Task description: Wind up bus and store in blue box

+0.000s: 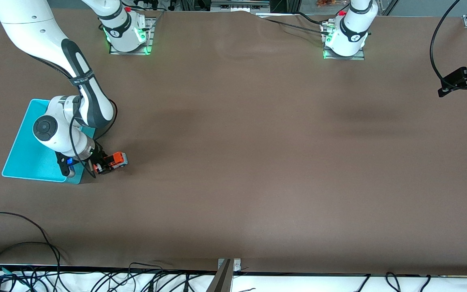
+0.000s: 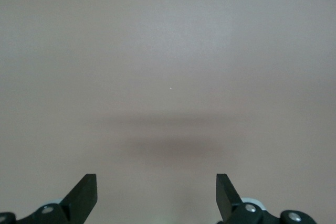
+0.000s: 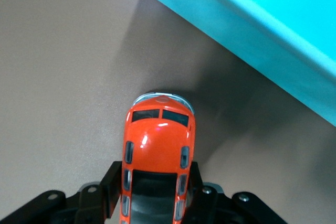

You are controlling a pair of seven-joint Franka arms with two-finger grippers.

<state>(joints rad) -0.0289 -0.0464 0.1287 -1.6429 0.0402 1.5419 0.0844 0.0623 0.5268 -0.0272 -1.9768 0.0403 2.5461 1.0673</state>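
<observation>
Right gripper [image 3: 155,195] clamped on bus [image 3: 157,156] flanks; you see bus rear cut off at frame edge, wheels hidden. Bus sits low on table [image 1: 258,162], just beside blue box [image 1: 26,158] corner nearest front camera. Right arm covers part of box. Left gripper [image 2: 156,195] spread apart, waiting over bare table; your front view crops it at edge.
</observation>
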